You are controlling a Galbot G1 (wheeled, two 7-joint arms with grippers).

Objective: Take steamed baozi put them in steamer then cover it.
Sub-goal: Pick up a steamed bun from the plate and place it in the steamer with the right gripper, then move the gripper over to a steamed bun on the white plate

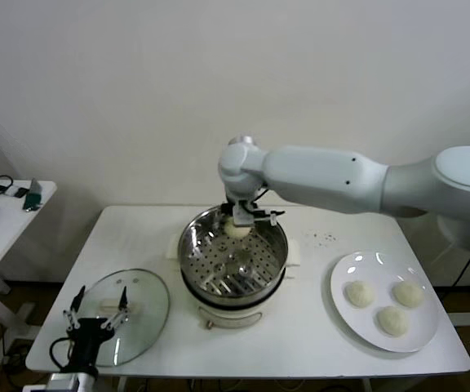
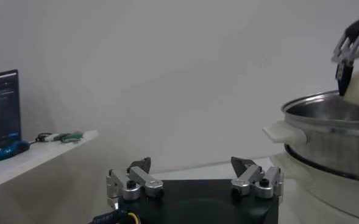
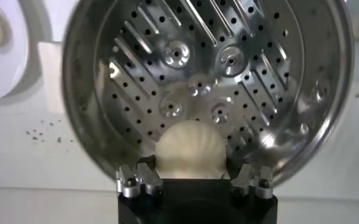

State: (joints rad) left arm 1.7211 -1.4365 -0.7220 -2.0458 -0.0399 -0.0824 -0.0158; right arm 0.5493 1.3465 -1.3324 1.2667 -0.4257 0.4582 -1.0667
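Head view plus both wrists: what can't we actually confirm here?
- Baozi in the right end effector: whether it touches the steamer tray; no view shows under it.
- Its finger contact: hidden by the bun, right wrist view.
- Specks on the table: too small to identify.
- Plate: cut off in the right wrist view.

The head camera looks forward and down across the white table (image 1: pixel 300 343) from above. The left wrist camera sits near the height of the steamer's rim, facing the wall with the steamer (image 2: pixel 331 131) at its right edge; the right wrist camera hangs close over the same steamer (image 3: pixel 209 79), looking straight in.
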